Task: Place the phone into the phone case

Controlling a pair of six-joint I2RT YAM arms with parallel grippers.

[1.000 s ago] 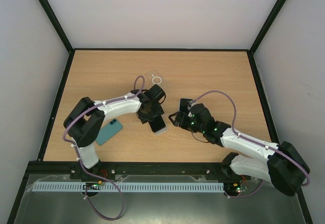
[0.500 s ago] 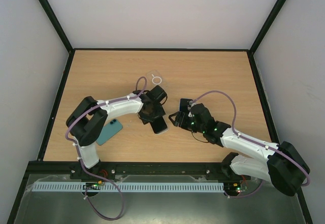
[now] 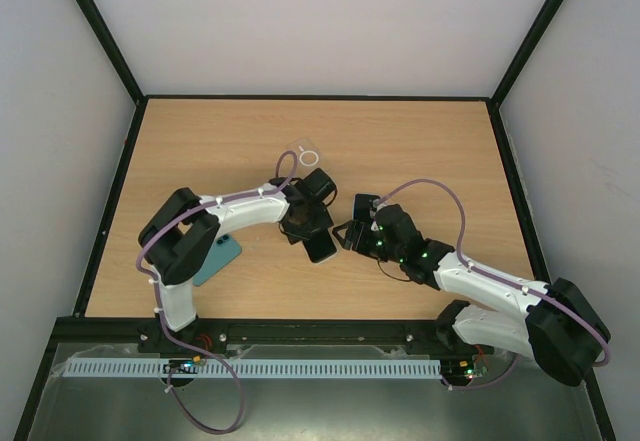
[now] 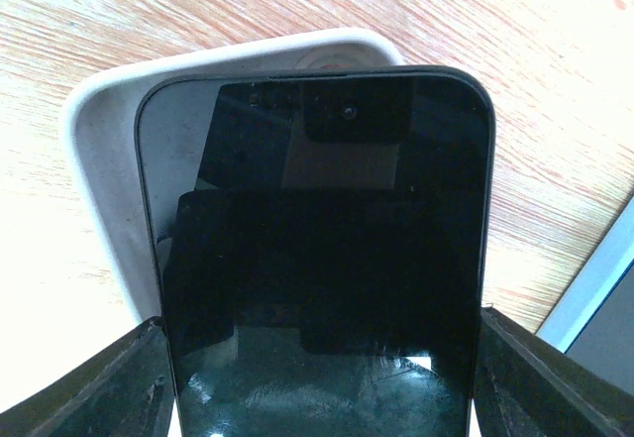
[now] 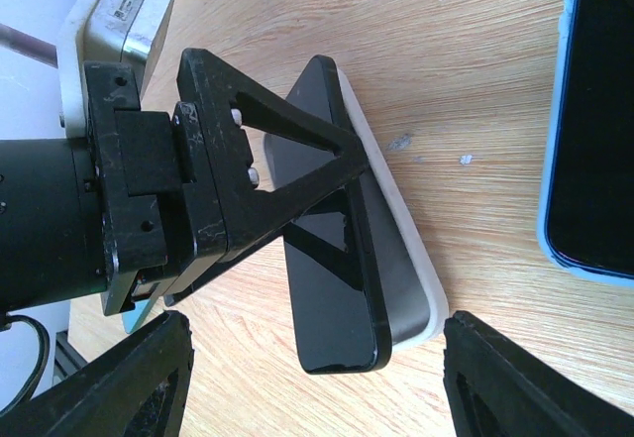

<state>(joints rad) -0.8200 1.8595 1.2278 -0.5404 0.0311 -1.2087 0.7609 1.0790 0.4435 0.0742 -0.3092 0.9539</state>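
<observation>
My left gripper (image 4: pixel 317 378) is shut on a black phone (image 4: pixel 317 209), one finger on each long side. The phone lies tilted, screen up, over a white phone case (image 4: pixel 99 160) that rests on the table and shows along its left and top edges. In the right wrist view the phone (image 5: pixel 327 288) stands slightly out of the case (image 5: pixel 406 249), its free end off the wood. In the top view the left gripper (image 3: pixel 305 223) and phone (image 3: pixel 320 246) are at mid-table. My right gripper (image 3: pixel 350 233) is open just to the right, facing the phone's end, holding nothing.
A teal-cased phone (image 3: pixel 225 256) lies by the left arm and shows as a blue edge (image 5: pixel 594 120) in the right wrist view. A clear case with a white ring (image 3: pixel 305 153) lies behind the left gripper. Black frame rails bound the wooden table (image 3: pixel 420 141).
My left gripper has shifted a little to the right with the phone, which now covers more of the white case. The right arm has barely moved.
</observation>
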